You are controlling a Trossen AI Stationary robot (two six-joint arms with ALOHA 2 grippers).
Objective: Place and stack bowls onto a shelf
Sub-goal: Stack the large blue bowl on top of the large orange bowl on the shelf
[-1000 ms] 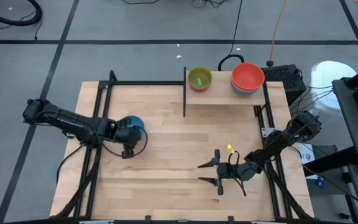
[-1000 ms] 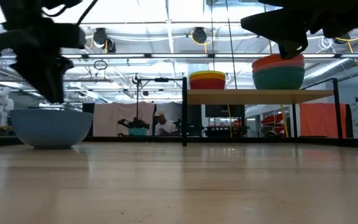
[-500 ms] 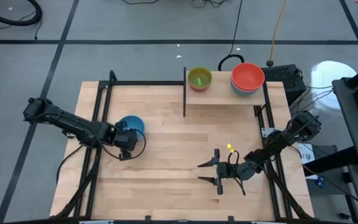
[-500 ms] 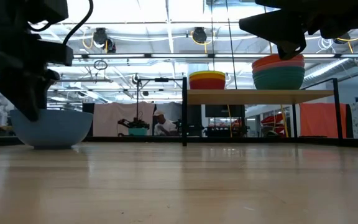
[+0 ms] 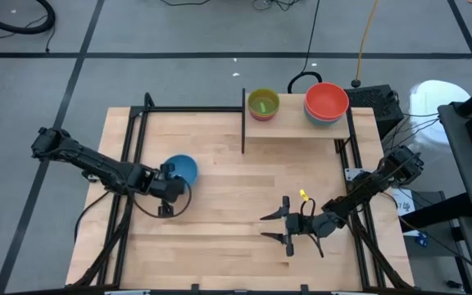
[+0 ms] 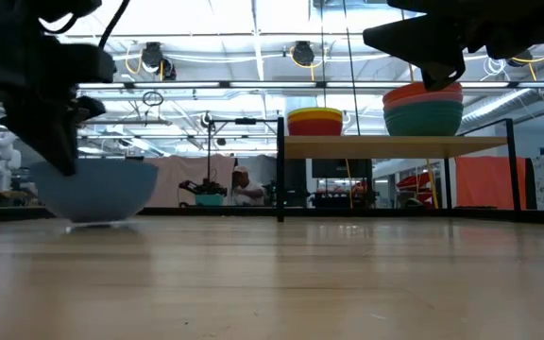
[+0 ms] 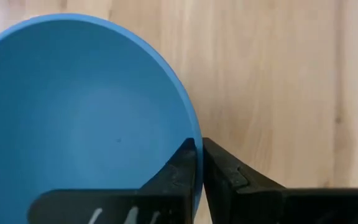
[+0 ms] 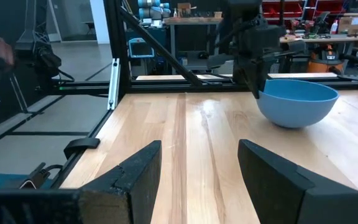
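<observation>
A blue bowl (image 5: 183,168) sits on the left half of the table, and my left gripper (image 5: 171,175) is shut on its near-left rim. The shelf (image 5: 297,124), with its dark upright panel (image 5: 243,123), stands at the far edge. It carries a stack topped by a lime green bowl (image 5: 263,104) and a stack topped by a red bowl (image 5: 326,100). The low view shows both stacks (image 6: 315,121) (image 6: 423,109) resting on the board. My right gripper (image 5: 288,228) hangs open and level over the near right of the table, holding nothing. My left gripper pinches the blue bowl's rim (image 7: 191,134) with one finger inside the bowl and the other finger (image 7: 225,171) outside its wall. The fingers come steeply down from the table's left side. I cannot tell whether the bowl's base (image 6: 93,219) touches the table.
Black metal frame rails (image 5: 129,156) (image 5: 351,156) run along the table's left and right sides. Bare tabletop (image 5: 236,188) lies between the blue bowl and the shelf. A person (image 6: 244,186) shows far off in the room behind the table.
My left gripper has gone down and a little toward the table's near edge, then shut on the blue bowl's rim. The bowl has shifted slightly toward the table's right and near edges.
</observation>
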